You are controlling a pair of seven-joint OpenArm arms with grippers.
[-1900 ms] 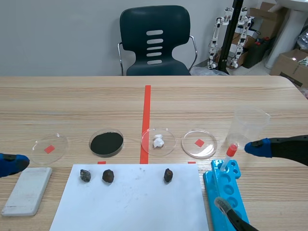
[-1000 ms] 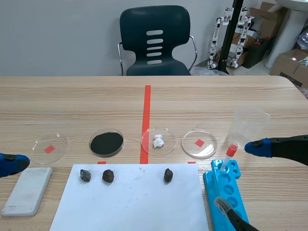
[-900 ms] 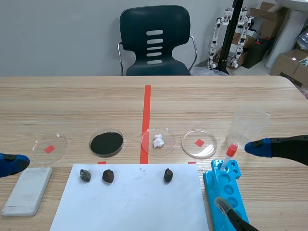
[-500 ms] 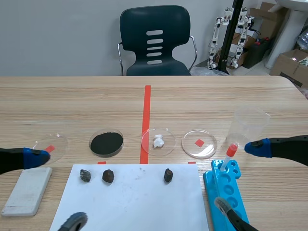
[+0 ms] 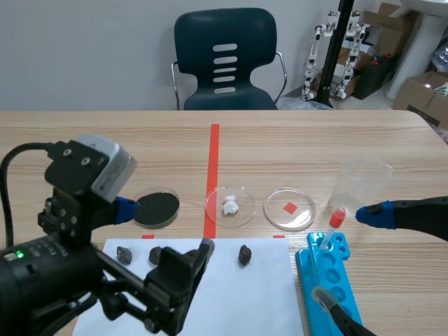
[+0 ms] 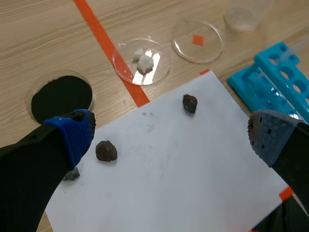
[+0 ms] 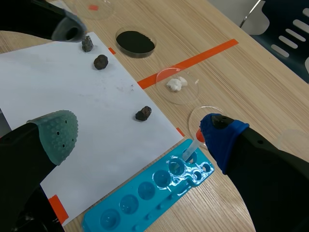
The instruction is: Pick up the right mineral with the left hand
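Three dark minerals lie on the white paper [image 6: 169,169]. The right mineral [image 6: 189,103] [image 5: 244,254] [image 7: 143,113] sits alone near the paper's far edge. In the left wrist view the middle mineral [image 6: 105,151] lies close to one finger, and the left mineral [image 6: 71,174] peeks out from behind that finger. My left gripper [image 6: 170,133] [image 5: 165,227] hangs open above the paper, with the right mineral ahead of it and nothing between its fingers. My right gripper [image 7: 140,133] stands open over the paper's right side and the blue rack [image 7: 159,193].
Beyond the paper stand a black-filled dish [image 5: 155,208], a dish with white lumps [image 5: 229,204] and a clear dish [image 5: 290,208]. A red-capped dropper [image 5: 332,225] rests in the blue rack [image 5: 329,276]. A plastic beaker [image 5: 360,180] stands behind it.
My left arm has come down from the table's left edge and swung in over the paper, now hiding the grey block. The right arm and the minerals have not moved.
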